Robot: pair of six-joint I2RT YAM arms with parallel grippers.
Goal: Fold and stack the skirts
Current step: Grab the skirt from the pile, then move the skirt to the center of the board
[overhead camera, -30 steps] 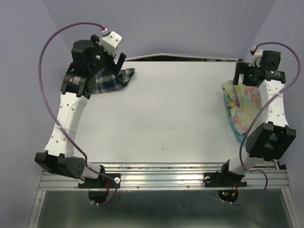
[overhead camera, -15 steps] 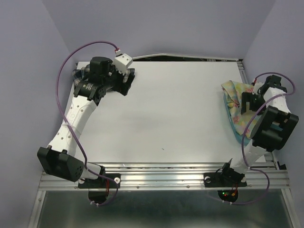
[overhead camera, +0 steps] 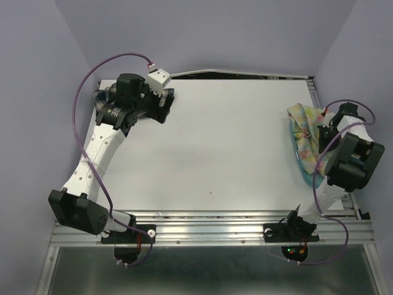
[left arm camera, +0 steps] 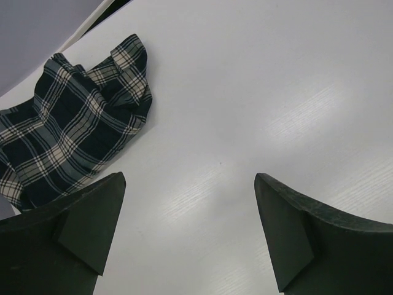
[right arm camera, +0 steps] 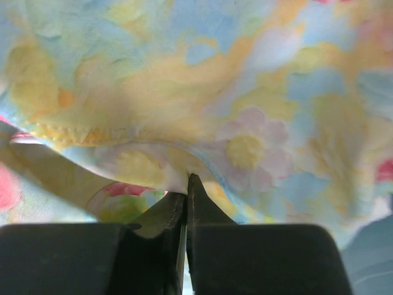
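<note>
Two skirts are out, well apart and neither folded, on the table [overhead camera: 227, 141]. My left arm [overhead camera: 98, 147] reaches to the table's far left corner. My right arm [overhead camera: 347, 163] is bent over the table's right edge.

A teal bin [overhead camera: 298, 165] sits at that right edge. The floral skirt [overhead camera: 305, 130] lies crumpled across it, one end spilling toward the table's middle. The plaid skirt [left arm camera: 73, 135] is a rumpled heap at the table's far left corner, flat on the surface and partly hidden under the left arm from above.

My left gripper [left arm camera: 189, 179] hangs over bare table just beside the plaid skirt, fingers spread wide and touching nothing. My right gripper [right arm camera: 186, 184] has its fingers pressed together, with a thin fold of the floral skirt nipped at the very tips.

I judge both skirts to be light and limp. They should drape and trail from wherever I hold them, with no stiffness to help a fold. The floral cloth looks thin, so a pinch this small could slip out. I would rather have a deeper bite on a hem or waistband corner. I'd lift it clear of the bin rim so it doesn't snag. For the plaid, the corner poking out toward the table's far edge looks like the easiest hold.
</note>
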